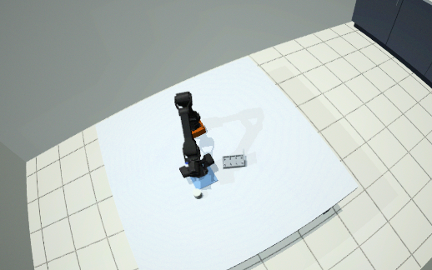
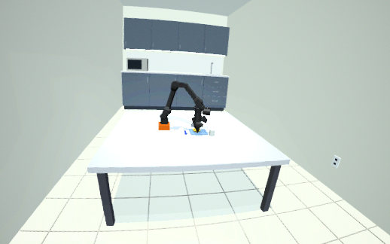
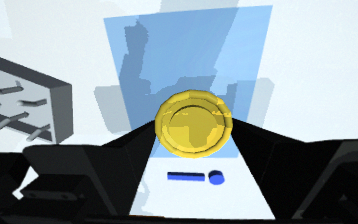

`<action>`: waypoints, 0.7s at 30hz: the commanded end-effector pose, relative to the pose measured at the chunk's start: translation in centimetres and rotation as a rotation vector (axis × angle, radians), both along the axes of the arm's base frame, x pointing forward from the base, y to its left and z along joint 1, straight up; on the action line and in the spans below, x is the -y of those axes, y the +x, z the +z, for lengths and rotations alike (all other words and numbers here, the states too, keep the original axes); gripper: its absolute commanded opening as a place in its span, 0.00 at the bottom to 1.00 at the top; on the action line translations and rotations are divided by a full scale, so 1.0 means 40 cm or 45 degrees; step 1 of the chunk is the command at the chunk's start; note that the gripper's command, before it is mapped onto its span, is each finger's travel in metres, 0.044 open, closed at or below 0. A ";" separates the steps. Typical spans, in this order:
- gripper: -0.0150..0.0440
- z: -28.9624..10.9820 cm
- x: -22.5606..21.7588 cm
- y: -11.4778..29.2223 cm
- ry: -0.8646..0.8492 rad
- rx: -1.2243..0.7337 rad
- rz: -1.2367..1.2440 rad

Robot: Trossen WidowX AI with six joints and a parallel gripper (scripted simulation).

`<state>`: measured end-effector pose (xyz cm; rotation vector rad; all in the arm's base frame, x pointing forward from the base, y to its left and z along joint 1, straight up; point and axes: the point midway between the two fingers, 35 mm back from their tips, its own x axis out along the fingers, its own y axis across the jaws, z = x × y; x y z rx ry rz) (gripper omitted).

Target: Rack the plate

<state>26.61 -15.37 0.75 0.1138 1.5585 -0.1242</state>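
My black parallel-jaw gripper (image 3: pixel 194 131) is closed on the round yellow plate (image 3: pixel 193 122), which lies flat on the pale blue square mat (image 3: pixel 200 60). The grey dish rack with thin rails (image 3: pixel 35 107) stands to my left, so the lifted plate must travel that way.

Yellow plate gripped over a blue mat

The yellow plate (image 3: pixel 194 123) is clamped at its rim between the two dark fingers of the gripper (image 3: pixel 194 131), above a translucent blue mat (image 3: pixel 200 55). A grey dish rack (image 3: pixel 47 102) is seen at left; a small blue bar (image 3: pixel 186 176) and dot (image 3: pixel 216 177) lie below.
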 end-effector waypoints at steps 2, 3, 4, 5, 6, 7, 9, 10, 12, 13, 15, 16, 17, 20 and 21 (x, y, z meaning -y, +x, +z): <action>0.41 0.060 0.011 0.020 -0.011 0.024 0.006; 0.37 0.073 0.012 0.022 -0.011 0.024 0.006; 0.32 0.085 0.013 0.024 -0.011 0.024 0.006; 0.28 0.097 0.014 0.025 -0.011 0.024 0.006; 0.25 0.108 0.015 0.027 -0.011 0.024 0.006; 0.25 0.120 0.016 0.028 -0.012 0.024 0.006; 0.25 0.144 0.017 0.030 -0.012 0.024 0.006; 0.25 0.156 0.018 0.031 -0.012 0.024 0.006; 0.25 0.180 0.018 0.032 -0.012 0.024 0.006; 0.25 0.192 0.018 0.032 -0.012 0.024 0.006; 0.25 0.214 0.019 0.033 -0.012 0.025 0.006; 0.25 0.224 0.019 0.034 -0.012 0.025 0.006; 0.25 0.235 0.020 0.034 -0.012 0.025 0.006; 0.25 0.266 0.020 0.035 -0.012 0.025 0.006; 0.25 0.276 0.020 0.035 -0.012 0.025 0.006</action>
